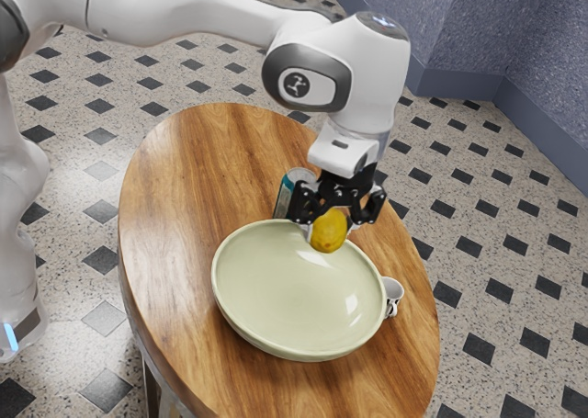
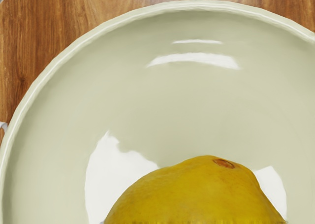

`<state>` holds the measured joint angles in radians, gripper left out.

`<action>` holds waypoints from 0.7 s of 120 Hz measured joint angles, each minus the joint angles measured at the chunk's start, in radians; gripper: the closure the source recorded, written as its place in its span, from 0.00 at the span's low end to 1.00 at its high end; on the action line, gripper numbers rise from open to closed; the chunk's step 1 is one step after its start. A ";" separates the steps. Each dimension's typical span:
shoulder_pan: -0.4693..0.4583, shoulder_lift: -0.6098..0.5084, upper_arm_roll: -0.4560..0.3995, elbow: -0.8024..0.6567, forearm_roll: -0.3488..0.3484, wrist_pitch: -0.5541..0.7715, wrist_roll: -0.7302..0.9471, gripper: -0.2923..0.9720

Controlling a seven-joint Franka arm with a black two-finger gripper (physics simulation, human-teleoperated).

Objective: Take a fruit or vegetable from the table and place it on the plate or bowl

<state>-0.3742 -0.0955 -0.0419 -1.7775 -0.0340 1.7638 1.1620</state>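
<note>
Bowl [image 1: 276,294] sits on the table [image 1: 175,207], lower centre of the exterior frame. Lemon [image 1: 328,231] sits in the end effector [image 1: 333,220] over the bowl's far rim, frame centre. Can [image 1: 292,190] stands just behind it. Small object [image 1: 394,296] lies against the bowl's right edge.

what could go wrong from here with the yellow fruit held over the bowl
1. The tool holds the yellow fruit above the bowl, seemingly nearer the rim on the can's side than the middle. Dropped from this height, it may bounce or roll out.
2. A teal can stands close behind the tool. Opening or retreating that way could knock it over.
</note>
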 joint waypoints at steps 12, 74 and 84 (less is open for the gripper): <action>-0.004 0.003 -0.005 0.001 -0.005 -0.010 -0.009 0.52; 0.007 0.042 0.000 0.045 -0.025 -0.054 -0.027 0.24; 0.007 0.046 -0.002 0.050 -0.026 -0.058 -0.029 0.24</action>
<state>-0.3672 -0.0498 -0.0439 -1.7275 -0.0603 1.7057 1.1332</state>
